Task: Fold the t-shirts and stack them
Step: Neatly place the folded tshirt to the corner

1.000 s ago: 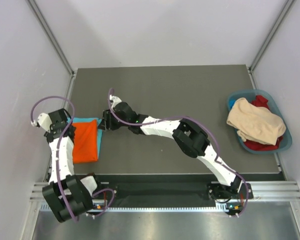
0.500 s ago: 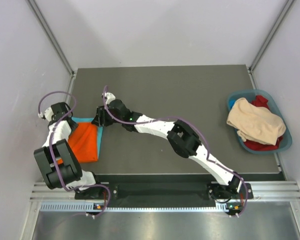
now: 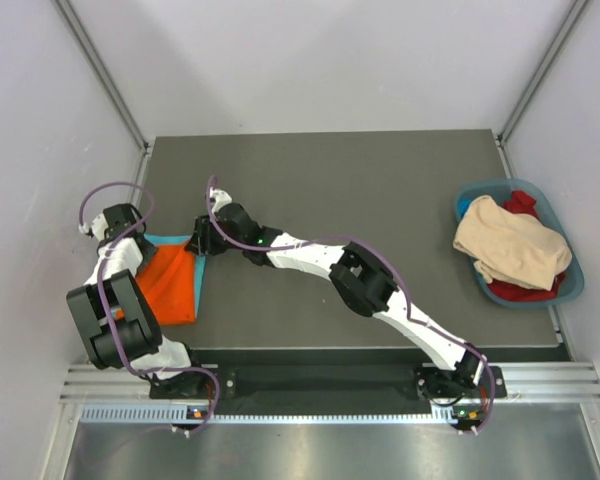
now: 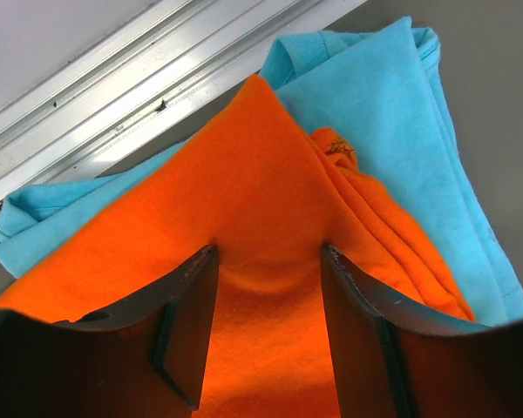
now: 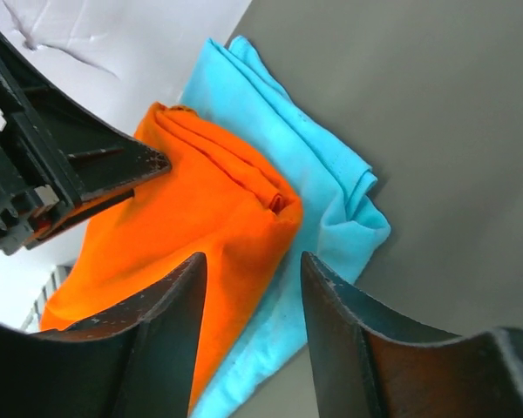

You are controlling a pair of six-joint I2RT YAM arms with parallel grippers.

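The orange t-shirt [image 3: 172, 285] lies folded on top of the turquoise t-shirt [image 3: 175, 240] at the table's left edge. Only the turquoise shirt's far and right borders show. My left gripper [image 3: 130, 252] stands over the stack's far left corner. In the left wrist view its jaws [image 4: 268, 252] are open, tips pressed down on the orange cloth [image 4: 244, 174], which puckers a little between them. My right gripper [image 3: 196, 244] hovers open at the far right corner. Its wrist view shows the orange fold [image 5: 209, 209] and the turquoise edge [image 5: 331, 200] between its fingers [image 5: 179, 322].
A blue basket [image 3: 570, 285] with beige cloth [image 3: 510, 245] over red cloth stands at the table's right edge. An aluminium rail [image 4: 113, 96] and a wall run close along the left of the stack. The left gripper's black body [image 5: 70, 165] is close to the right gripper.
The left arm's elbow has swung forward and left while its gripper stayed on the stack. The right gripper stayed at the stack's corner. The orange shirt's far edge got skewed.
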